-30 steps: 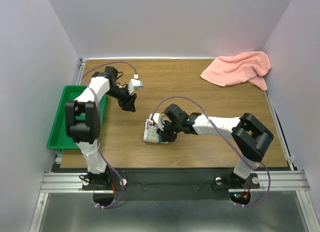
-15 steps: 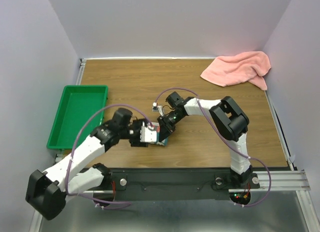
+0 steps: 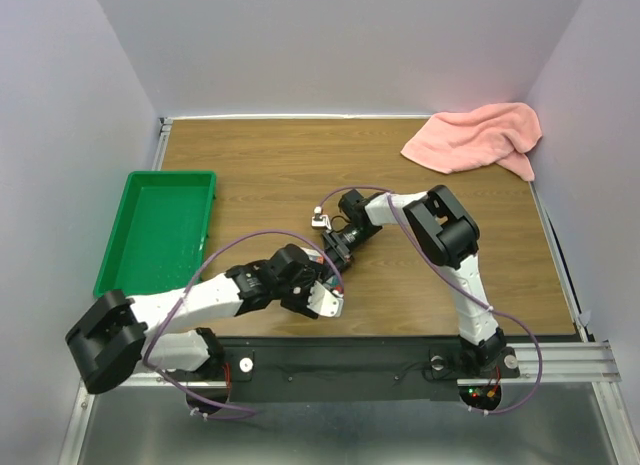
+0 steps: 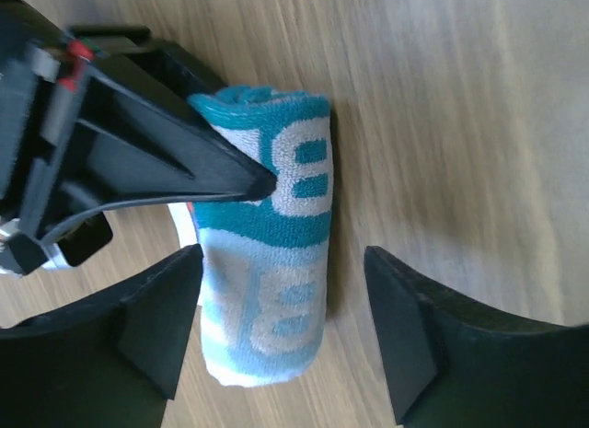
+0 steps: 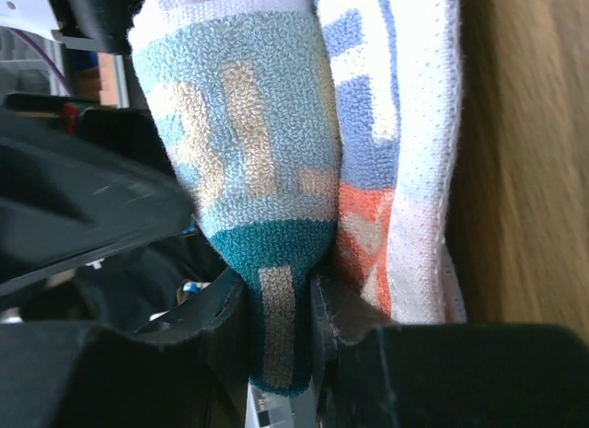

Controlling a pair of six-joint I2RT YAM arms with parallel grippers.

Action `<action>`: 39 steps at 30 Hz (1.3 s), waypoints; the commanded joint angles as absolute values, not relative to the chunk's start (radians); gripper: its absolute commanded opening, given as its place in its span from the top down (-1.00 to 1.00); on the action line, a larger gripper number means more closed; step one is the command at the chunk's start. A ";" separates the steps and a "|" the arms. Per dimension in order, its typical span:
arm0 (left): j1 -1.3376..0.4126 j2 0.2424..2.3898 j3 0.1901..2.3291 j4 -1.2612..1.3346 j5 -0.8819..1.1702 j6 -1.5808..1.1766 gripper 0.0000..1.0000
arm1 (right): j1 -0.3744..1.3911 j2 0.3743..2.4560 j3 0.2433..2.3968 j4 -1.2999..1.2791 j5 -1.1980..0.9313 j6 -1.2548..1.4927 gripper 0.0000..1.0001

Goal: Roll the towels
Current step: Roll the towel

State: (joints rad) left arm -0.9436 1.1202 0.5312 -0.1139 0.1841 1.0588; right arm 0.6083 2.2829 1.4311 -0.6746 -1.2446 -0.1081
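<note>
The small printed towel (image 4: 276, 290), white with teal, light blue and orange, lies rolled up on the wooden table. My right gripper (image 5: 281, 308) is shut on the roll's teal end, at the table's centre (image 3: 335, 253). My left gripper (image 4: 283, 262) stands open astride the roll's other end, with a clear gap on its right side. From above, the left gripper (image 3: 318, 287) covers most of the roll. The salmon-pink towel (image 3: 475, 137) lies crumpled and unrolled in the back right corner, far from both grippers.
A green tray (image 3: 155, 235) sits at the table's left edge. Grey walls close in the back and both sides. The arms' bases and a metal rail (image 3: 340, 363) run along the near edge.
My left arm swung from the back left, by the tray, down to the front centre, and its gripper opened around the roll. My right arm folded its elbow inward, still gripping the roll.
</note>
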 commanded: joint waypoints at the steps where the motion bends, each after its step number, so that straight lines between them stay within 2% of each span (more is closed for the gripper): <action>1: -0.956 1.209 0.505 -0.037 0.074 1.092 -0.44 | 0.595 2.322 1.440 -0.732 -1.210 -0.137 0.77; 3: -0.956 1.229 0.499 -0.040 0.066 1.080 -0.28 | 0.586 2.322 1.439 -0.739 -1.218 -0.143 0.74; 4: -0.956 1.230 0.496 -0.040 0.066 1.074 -0.09 | 0.584 2.321 1.437 -0.742 -1.219 -0.146 0.74; 7: -0.956 1.243 0.500 -0.061 0.081 1.042 0.26 | 0.580 2.310 1.433 -0.750 -1.213 -0.161 0.66; 8: -0.956 1.249 0.505 -0.077 0.089 1.039 0.32 | 0.577 2.307 1.431 -0.752 -1.215 -0.163 0.61; 10: -0.956 1.273 0.521 -0.104 0.107 1.028 0.39 | 0.568 2.299 1.430 -0.755 -1.218 -0.169 0.42; 11: -0.954 1.284 0.532 -0.144 0.130 1.019 0.48 | 0.554 2.298 1.431 -0.758 -1.219 -0.170 0.24; 13: -0.948 1.315 0.573 -0.211 0.159 1.003 0.60 | 0.535 2.278 1.440 -0.765 -1.212 -0.170 0.07; 17: -0.896 1.364 0.649 -0.311 0.299 0.991 0.72 | 0.450 2.202 1.468 -0.775 -1.149 -0.166 -0.40; 20: -0.841 1.422 0.721 -0.388 0.388 0.988 0.77 | 0.379 2.132 1.488 -0.779 -1.111 -0.161 -0.56; 21: -0.797 1.439 0.742 -0.411 0.412 0.989 0.77 | 0.361 2.082 1.496 -0.779 -1.083 -0.163 -0.71; 27: -0.657 1.633 0.935 -0.618 0.603 1.012 0.77 | 0.301 1.870 1.460 -0.776 -0.931 -0.210 -0.77; 33: -0.517 1.926 1.164 -0.831 0.735 1.069 0.72 | 0.302 1.646 1.336 -0.775 -0.852 -0.293 -0.77; 39: -0.443 2.118 1.348 -0.954 0.776 1.085 0.63 | 0.397 1.482 1.244 -0.720 -0.683 -0.365 -0.69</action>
